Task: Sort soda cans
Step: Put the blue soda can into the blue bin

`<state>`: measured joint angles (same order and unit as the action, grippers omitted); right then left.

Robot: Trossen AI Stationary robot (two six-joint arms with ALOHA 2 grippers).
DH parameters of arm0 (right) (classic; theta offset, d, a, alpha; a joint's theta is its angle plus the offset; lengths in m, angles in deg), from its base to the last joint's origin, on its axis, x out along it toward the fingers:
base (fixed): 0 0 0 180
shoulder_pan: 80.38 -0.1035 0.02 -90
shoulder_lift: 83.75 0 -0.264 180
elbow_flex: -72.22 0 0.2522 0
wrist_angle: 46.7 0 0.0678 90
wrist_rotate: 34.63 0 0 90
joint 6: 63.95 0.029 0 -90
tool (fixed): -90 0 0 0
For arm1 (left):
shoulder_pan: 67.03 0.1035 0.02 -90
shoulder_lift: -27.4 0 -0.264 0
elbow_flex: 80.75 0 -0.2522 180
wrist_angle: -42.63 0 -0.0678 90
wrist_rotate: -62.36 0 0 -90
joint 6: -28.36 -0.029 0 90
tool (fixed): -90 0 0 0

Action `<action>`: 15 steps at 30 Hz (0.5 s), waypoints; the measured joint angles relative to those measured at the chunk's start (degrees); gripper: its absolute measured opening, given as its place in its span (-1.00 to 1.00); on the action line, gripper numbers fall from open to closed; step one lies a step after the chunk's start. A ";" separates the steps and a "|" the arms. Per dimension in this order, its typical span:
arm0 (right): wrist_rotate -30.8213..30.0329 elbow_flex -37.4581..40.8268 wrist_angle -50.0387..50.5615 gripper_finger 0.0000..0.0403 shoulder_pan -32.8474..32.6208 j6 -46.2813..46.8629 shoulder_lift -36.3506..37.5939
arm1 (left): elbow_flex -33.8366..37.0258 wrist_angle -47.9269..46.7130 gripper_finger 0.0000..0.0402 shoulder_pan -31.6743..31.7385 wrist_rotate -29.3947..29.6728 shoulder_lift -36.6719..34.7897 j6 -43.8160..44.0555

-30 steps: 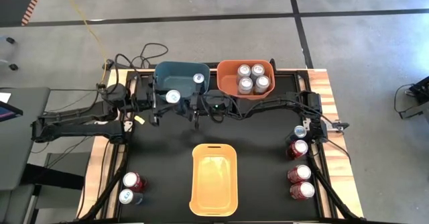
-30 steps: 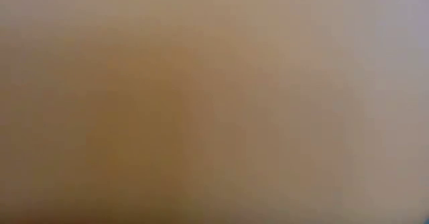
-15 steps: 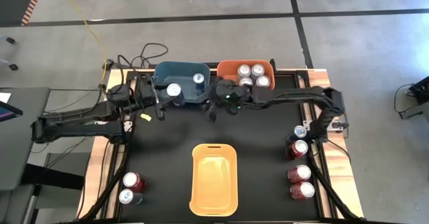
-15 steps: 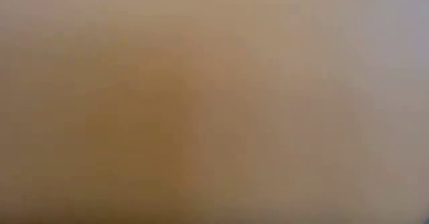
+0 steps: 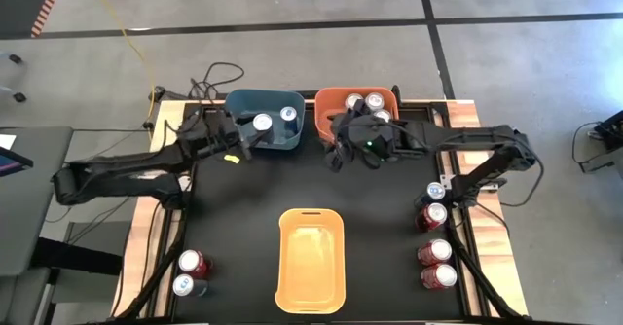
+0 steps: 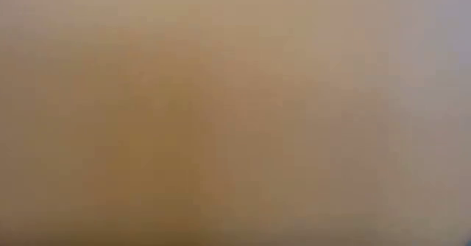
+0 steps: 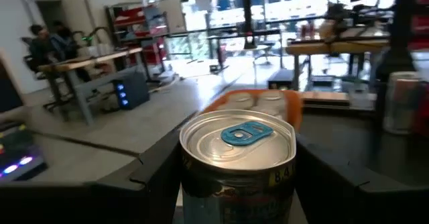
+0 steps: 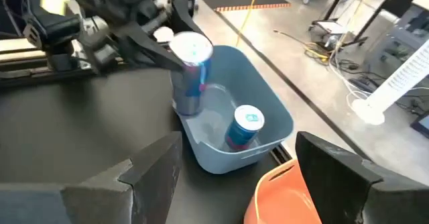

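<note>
My left gripper (image 5: 255, 130) is shut on a blue soda can (image 5: 262, 123) with a silver top. It holds the can over the near left part of the blue bin (image 5: 275, 138). A second blue can (image 5: 288, 114) stands upright inside that bin. The orange bin (image 5: 331, 106) beside it holds several silver cans (image 5: 354, 102). My right gripper (image 5: 338, 157) is open and holds nothing. It hovers in front of the orange bin. The low view shows only a tan blur. My left gripper pinches the can's body (image 7: 234, 184) between its two fingers, just below the top rim. One finger (image 7: 157, 177) lies on each side. The fingers come in level from the table's left side. The can stands upright, lifted clear over the blue bin's rim (image 8: 201, 140).
An open yellow bin (image 5: 311, 216) sits at the near centre. Several cans, mostly red (image 5: 435, 252), stand along the right edge. A red can (image 5: 194, 263) and a blue can (image 5: 188, 286) stand at the near left corner. The black mat between the bins is bare.
My left gripper has carried the can toward the far edge and a little right, from in front of the blue bin to over it. My right gripper has drawn away toward the table's right, from beside the left gripper to in front of the orange bin.
</note>
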<state>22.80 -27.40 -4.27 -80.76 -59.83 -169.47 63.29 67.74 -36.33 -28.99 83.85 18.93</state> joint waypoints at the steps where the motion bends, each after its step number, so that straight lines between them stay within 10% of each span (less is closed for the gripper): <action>1: -0.31 0.00 0.13 0.52 -0.30 0.05 0.08 | 0.05 2.58 0.15 0.85 -0.32 2.06 0.70; 15: -1.06 0.02 6.39 0.52 -1.13 3.75 0.10 | -0.04 27.51 0.18 6.03 -6.01 26.77 8.31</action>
<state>21.74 -27.38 2.12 -81.88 -56.08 -169.37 63.25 95.25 -30.30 -35.00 110.62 27.24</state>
